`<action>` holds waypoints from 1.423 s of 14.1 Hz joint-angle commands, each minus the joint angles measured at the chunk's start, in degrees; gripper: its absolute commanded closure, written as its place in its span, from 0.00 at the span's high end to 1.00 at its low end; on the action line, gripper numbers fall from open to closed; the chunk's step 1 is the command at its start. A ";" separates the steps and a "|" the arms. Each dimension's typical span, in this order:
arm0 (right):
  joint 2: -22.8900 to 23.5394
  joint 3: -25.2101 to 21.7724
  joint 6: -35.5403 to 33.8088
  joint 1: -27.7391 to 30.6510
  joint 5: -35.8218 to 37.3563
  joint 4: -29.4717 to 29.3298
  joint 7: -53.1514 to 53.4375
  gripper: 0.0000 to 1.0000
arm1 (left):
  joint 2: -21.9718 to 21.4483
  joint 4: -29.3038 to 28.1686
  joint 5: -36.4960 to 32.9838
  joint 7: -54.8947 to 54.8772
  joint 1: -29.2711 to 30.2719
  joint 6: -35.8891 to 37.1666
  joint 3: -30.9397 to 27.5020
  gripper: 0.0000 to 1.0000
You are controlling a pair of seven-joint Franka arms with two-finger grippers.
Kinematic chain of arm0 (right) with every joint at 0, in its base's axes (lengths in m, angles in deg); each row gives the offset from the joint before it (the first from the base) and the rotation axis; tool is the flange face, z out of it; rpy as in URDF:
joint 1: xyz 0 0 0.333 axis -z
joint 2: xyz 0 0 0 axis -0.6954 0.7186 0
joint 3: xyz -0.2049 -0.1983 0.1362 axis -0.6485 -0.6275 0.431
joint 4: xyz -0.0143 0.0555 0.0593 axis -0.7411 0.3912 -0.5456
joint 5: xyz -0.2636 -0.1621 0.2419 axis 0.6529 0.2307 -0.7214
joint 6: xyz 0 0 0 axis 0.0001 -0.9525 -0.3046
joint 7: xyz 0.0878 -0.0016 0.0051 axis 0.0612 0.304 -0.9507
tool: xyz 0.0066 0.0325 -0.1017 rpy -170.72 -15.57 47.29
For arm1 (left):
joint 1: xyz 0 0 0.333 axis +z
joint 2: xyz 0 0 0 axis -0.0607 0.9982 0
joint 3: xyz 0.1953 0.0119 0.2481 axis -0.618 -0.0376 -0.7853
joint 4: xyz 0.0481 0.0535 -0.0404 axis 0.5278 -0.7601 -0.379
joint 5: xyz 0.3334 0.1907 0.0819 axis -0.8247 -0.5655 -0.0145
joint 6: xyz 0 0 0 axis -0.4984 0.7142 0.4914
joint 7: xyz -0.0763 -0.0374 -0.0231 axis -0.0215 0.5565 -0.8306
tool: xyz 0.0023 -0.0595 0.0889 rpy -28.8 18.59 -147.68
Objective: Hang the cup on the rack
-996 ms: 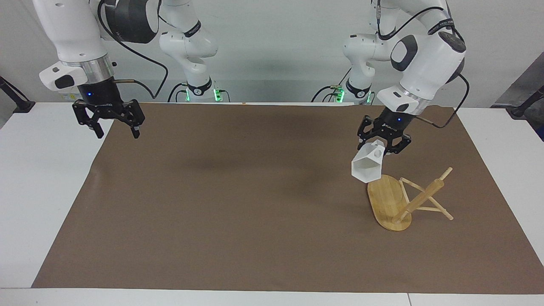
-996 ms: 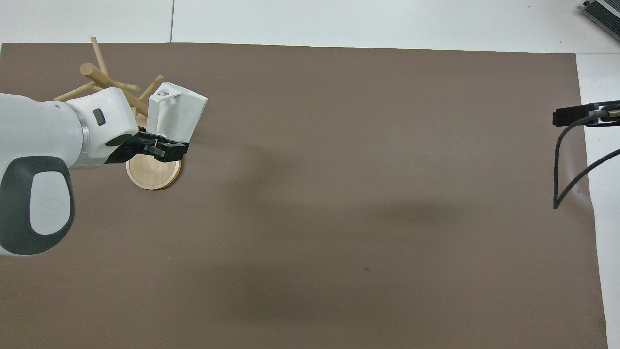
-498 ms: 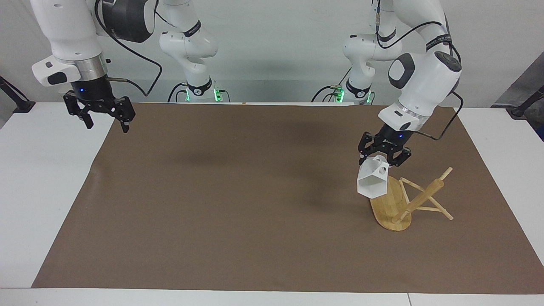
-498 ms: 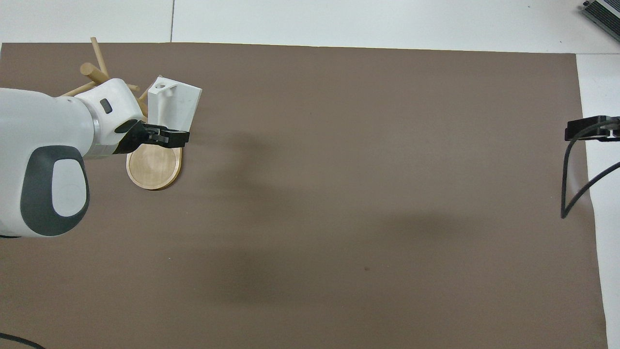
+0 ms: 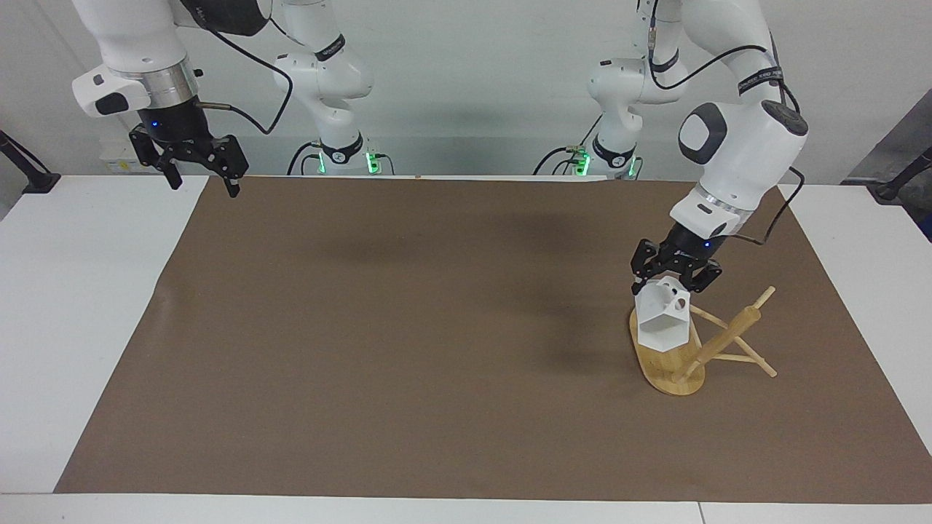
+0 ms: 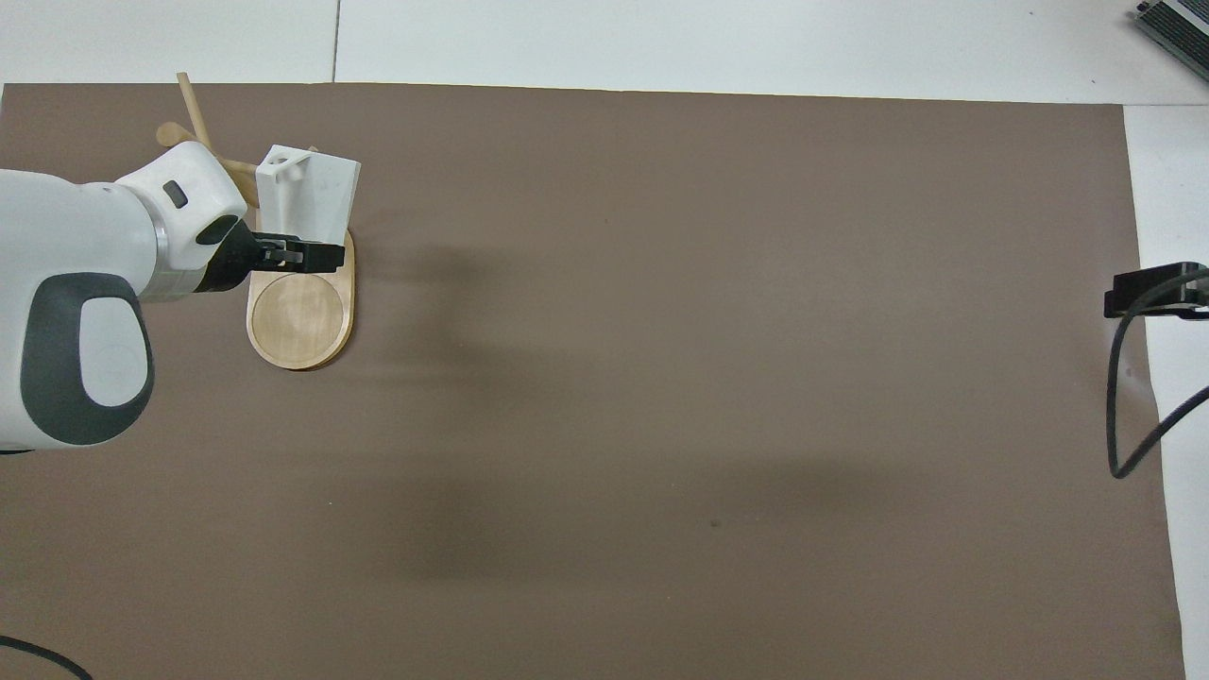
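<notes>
The cup (image 5: 661, 325) hangs mouth-down over the rack's (image 5: 664, 362) oval base, carried by its body in the left tool (image 5: 676, 280), which is clamped on it, probably so the pierced handle can meet a peg. The pegs (image 5: 728, 323) splay toward four o'clock of the cup in the facing view. The right tool (image 5: 195, 169) waits, fingers apart, over the surface's (image 5: 80, 291) right-arm end.

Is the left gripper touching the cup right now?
Touching. In the facing view the left gripper is shut on the cup's body, holding it up over the rack.
</notes>
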 commanded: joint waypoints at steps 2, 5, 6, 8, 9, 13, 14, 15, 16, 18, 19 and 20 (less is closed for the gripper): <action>-0.77 0.08 -1.22 0.76 -1.43 0.24 -7.00 1.00 | 0.28 -0.09 -0.95 3.76 1.77 -0.52 0.35 0.00; -1.13 -0.01 -1.21 0.93 -1.34 0.68 -8.08 1.00 | 0.19 -0.09 -0.87 4.46 2.12 0.71 0.35 0.00; -1.13 -0.01 -1.21 1.02 -1.34 0.77 -7.99 1.00 | 0.19 0.00 -0.61 6.30 2.30 0.89 0.35 0.00; -1.13 -0.01 -1.13 1.11 -1.43 0.77 -7.82 1.00 | 0.11 -0.09 -0.51 9.03 3.18 1.24 0.35 0.00; -1.13 -0.01 -1.13 1.11 -1.43 0.77 -7.73 1.00 | 0.02 -0.09 -0.51 9.04 3.44 2.11 0.35 0.00; -1.83 -0.01 -0.51 0.93 -1.69 2.17 -7.64 1.00 | -0.42 0.26 -0.43 9.13 4.41 3.70 0.35 0.64; -1.92 -0.01 -0.51 0.76 -3.00 2.52 -7.64 1.00 | -0.60 0.26 -0.51 9.13 4.41 3.79 0.35 0.90; -2.01 -0.09 -0.51 1.02 -4.58 2.61 -7.64 1.00 | -0.95 0.26 -0.51 8.52 4.50 4.57 0.27 0.96; -2.01 -0.09 -0.42 1.19 -5.81 2.79 -7.55 1.00 | -1.47 0.26 -0.78 8.43 4.58 5.36 0.27 1.00; -2.53 -0.09 -0.34 1.11 -6.09 3.49 -7.38 1.00 | -2.70 0.18 -1.13 8.42 4.59 6.33 0.18 1.00; -2.62 -0.09 -0.42 1.11 -6.17 3.67 -7.38 1.00 | -3.66 -0.09 -1.22 8.42 4.93 8.25 0.09 1.00; -2.62 -0.09 -0.34 1.20 -6.17 3.76 -7.38 1.00 | -4.80 -0.18 -1.30 8.25 5.98 10.45 0.00 1.00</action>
